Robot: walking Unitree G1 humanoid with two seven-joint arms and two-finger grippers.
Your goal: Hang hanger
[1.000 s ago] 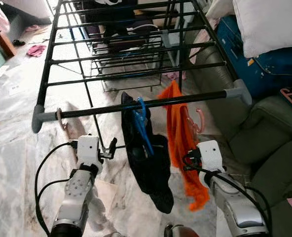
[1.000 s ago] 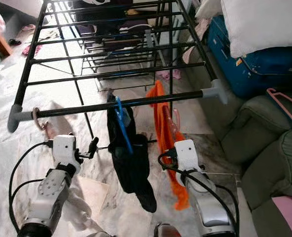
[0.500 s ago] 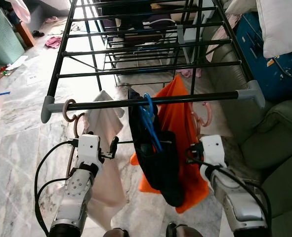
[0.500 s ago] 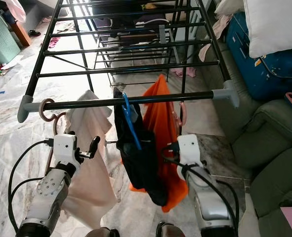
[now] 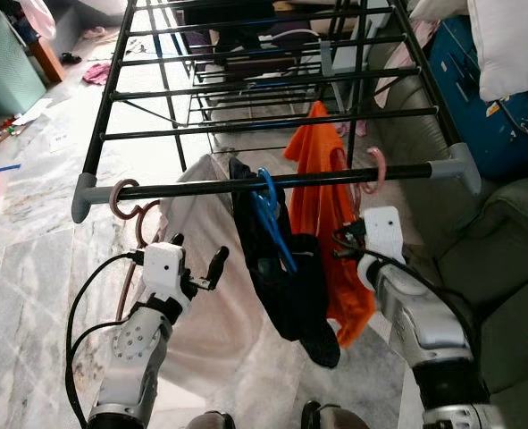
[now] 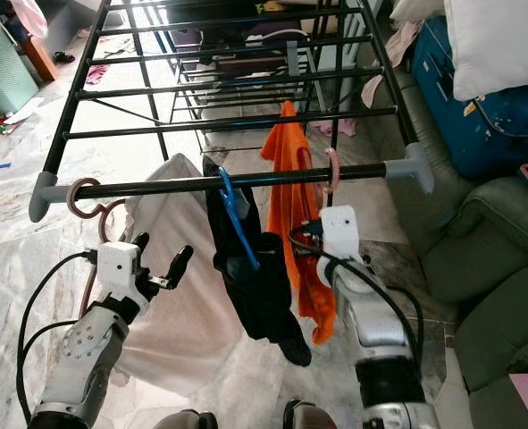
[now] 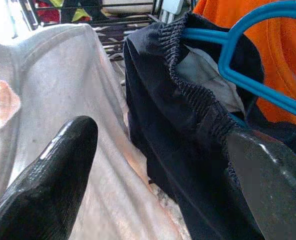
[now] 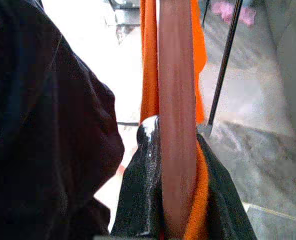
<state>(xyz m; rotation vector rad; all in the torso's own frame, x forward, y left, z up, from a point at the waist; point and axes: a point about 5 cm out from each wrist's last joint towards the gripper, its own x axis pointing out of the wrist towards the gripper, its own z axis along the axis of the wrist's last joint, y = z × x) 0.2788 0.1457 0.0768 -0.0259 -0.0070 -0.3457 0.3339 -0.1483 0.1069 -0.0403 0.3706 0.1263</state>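
Note:
A black drying rack's front bar [image 5: 192,188] runs across in front of me. A pink hanger [image 8: 177,100] carrying an orange garment [image 5: 322,197] is clamped in my right gripper [image 5: 346,239], which is shut on it. The hanger's hook [image 5: 377,168] curves across the bar near its right end. A blue hanger [image 5: 272,214] with a black garment [image 5: 286,286] hangs mid-bar. At the left, a brownish hanger [image 5: 125,198] holds a pale cloth [image 5: 201,295]. My left gripper [image 5: 196,256] stands open beside the black garment, holding nothing.
A blue suitcase [image 5: 478,107] and a white pillow [image 5: 514,45] lie to the right above a green sofa [image 5: 505,250]. Further rack bars [image 5: 246,85] stretch away. Clothes and papers litter the marble floor [image 5: 31,268] at left, by a teal cabinet [image 5: 4,63].
My right gripper has raised the pink hanger, so its hook went from below the bar up to the bar. The left gripper's fingers have spread wider. The camera tilted since a second ago.

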